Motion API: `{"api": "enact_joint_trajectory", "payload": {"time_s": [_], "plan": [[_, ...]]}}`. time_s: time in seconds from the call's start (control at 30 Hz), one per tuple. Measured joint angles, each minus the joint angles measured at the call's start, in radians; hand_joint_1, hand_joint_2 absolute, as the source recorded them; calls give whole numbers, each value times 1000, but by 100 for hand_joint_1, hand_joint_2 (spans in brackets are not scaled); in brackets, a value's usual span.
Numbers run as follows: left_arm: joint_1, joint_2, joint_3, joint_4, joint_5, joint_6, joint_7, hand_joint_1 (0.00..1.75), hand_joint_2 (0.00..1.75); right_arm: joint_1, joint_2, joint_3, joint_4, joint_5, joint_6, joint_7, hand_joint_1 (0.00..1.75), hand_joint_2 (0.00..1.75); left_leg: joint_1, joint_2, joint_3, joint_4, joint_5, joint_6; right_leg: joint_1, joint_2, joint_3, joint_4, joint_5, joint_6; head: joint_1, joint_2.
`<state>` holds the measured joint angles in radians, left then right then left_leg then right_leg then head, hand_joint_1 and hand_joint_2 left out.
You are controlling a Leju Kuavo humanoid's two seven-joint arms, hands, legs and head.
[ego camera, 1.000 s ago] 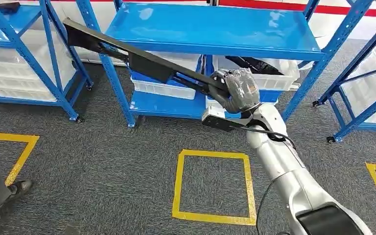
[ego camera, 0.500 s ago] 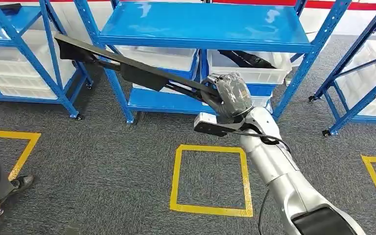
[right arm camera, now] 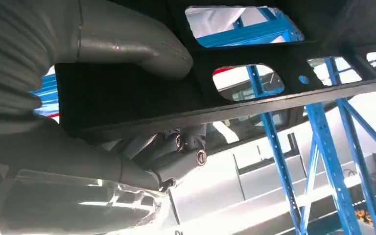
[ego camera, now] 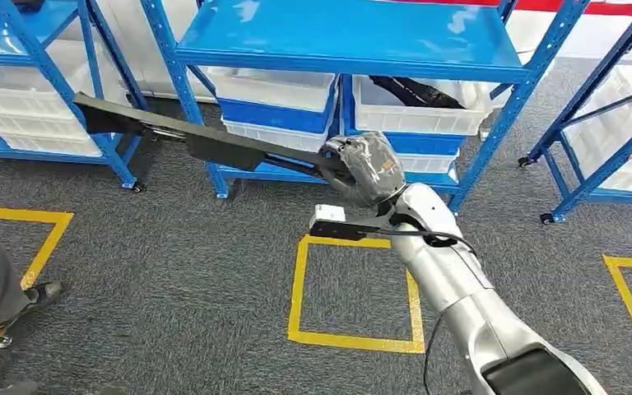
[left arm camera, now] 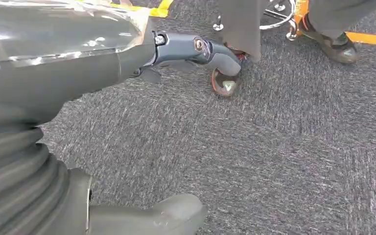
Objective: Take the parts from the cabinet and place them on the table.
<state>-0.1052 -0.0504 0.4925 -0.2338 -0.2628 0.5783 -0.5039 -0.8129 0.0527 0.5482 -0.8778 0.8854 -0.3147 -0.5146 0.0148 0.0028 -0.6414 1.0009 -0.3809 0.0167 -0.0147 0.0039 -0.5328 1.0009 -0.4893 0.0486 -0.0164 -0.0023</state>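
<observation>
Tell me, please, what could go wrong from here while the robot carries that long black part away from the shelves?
The right hand grips the long black part at one end, so the far end may sag or twist out of the grip.

The part's far tip lies near a blue rack upright in the head view; a turn might knock it.

A person's shoe is on the carpet nearby, so a swing could come close to that person.
</observation>
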Motion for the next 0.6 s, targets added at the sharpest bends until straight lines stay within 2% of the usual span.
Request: {"api": "enact_joint_trajectory", "payload": {"time_s": [0.03,0.1,0.13,0.17,0.2,0.27,0.3,0.33,0.37,0.43,0.47,0.5,0.6], "plan": [[1,0,2,0,0,0,-1,0,175,-1,0,1,5,0,2,-3,175,175,-2,0,-2,0,5,-6,-1,1,-10,2,6,-11,0,0],[5,-3,6,1,1,0,-2,0,175,0,4,7,14,0,3,-6,175,175,2,0,-4,-5,19,-19,4,1,-18,9,13,-23,0,0],[6,-2,7,1,1,0,-2,0,175,0,6,9,18,-1,3,-6,175,175,4,-2,-10,-3,20,-22,-7,0,-20,4,21,-35,0,0],[7,-2,8,1,1,0,-3,0,175,-2,11,10,22,-2,3,-6,175,175,8,-2,-21,15,-8,-26,-9,-1,-24,4,29,-46,-2,0],[7,-2,8,1,1,0,-3,0,175,-2,14,11,24,-3,2,-6,175,175,9,-2,-38,64,-54,-29,-9,-2,-31,4,36,-57,-3,0],[7,-1,9,1,1,-2,-3,0,175,-2,18,13,28,-5,2,-4,175,175,9,-3,-100,233,-148,-37,-2,-3,-46,5,45,-66,-5,0],[7,-1,9,1,0,-3,-3,0,175,0,18,14,29,-5,2,-4,175,175,9,-3,-123,301,-176,-39,2,-4,-55,5,51,-69,-4,0],[8,-1,9,1,0,-4,-3,0,175,2,17,16,31,-5,2,-1,175,175,9,-3,-124,324,-181,-38,5,-4,-62,5,57,-69,-4,0],[8,-1,10,1,-1,-5,-3,0,175,5,17,18,31,-5,2,-1,175,175,9,-3,-102,299,-166,-35,7,-4,-68,5,61,-68,-5,0],[8,0,10,1,-2,-6,-3,0,175,6,16,22,31,-6,2,1,175,175,8,-3,6,141,-105,-23,11,-3,-76,6,70,-65,-4,0],[8,1,12,1,-2,-6,-3,0,175,5,16,22,31,-7,3,2,175,175,6,-6,68,49,-81,-13,12,-2,-76,6,73,-63,-5,0],[5,3,14,1,-3,-6,-4,0,175,4,16,23,30,-10,3,2,175,175,0,-6,86,15,-98,-7,17,-2,-80,6,77,-56,-3,0],[7,3,17,1,-4,-7,-7,0,175,4,16,25,26,-21,10,-5,175,175,-11,-6,77,15,-82,7,11,-4,-84,2,90,-36,-3,0]]}}
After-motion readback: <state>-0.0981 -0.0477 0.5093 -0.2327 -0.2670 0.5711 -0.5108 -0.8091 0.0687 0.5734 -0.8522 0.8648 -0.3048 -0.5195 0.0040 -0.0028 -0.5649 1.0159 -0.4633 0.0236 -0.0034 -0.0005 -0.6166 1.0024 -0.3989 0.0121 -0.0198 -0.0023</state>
